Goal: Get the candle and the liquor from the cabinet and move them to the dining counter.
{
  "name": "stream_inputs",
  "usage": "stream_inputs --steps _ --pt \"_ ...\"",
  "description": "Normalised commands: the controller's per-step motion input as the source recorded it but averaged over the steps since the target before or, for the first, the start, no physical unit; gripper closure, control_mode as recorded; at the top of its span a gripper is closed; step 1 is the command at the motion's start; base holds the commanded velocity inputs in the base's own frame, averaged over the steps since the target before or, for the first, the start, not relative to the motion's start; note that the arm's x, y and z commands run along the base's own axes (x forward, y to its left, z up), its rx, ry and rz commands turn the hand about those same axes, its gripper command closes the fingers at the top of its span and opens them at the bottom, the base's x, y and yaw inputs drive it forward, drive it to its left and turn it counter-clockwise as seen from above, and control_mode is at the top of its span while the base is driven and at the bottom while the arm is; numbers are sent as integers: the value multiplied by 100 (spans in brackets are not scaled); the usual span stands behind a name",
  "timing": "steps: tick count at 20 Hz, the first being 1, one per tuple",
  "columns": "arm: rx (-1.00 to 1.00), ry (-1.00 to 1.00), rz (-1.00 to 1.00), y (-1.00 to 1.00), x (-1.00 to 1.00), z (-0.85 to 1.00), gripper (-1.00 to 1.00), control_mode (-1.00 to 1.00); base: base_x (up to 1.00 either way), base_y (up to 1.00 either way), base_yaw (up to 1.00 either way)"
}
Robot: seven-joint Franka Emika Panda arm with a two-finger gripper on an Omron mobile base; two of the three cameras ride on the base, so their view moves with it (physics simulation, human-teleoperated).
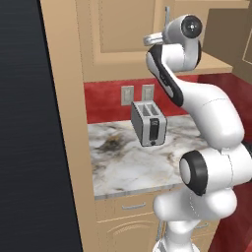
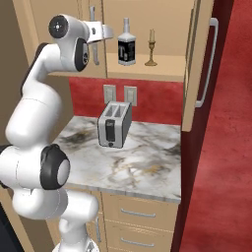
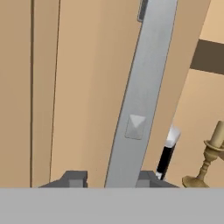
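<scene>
My gripper (image 3: 110, 178) is up at the cabinet (image 2: 147, 69), its fingertips either side of the long silver bar handle (image 3: 140, 96) on the closed left door (image 3: 78, 87). The right fingertip meets the bar and a narrow gap shows beside the left one. The right door (image 2: 197, 64) hangs open. On the shelf inside stand the liquor (image 2: 126, 49), a square whitish bottle with a black label, and to its right the candle (image 2: 151, 49) on its brass holder. In the hand view a sliver of the liquor (image 3: 166, 157) and the candle (image 3: 208, 162) show past the door's edge. The dining counter is out of view.
A silver toaster (image 2: 114, 125) stands on the small marble worktop (image 2: 142, 162) below the cabinet, with drawers (image 2: 133, 214) under it. A red wall (image 2: 221, 172) is at the right. A tall dark panel (image 1: 24, 123) rises at the left.
</scene>
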Motion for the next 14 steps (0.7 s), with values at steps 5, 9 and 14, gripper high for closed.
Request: stream_inputs --steps 5,9,14 --pt "0 1 -2 21 -3 0 100 -100 0 0 0" --pt "0 0 0 47 -43 0 100 -100 0 0 0" --pt "-1 0 2 64 -68 0 100 -100 0 0 0"
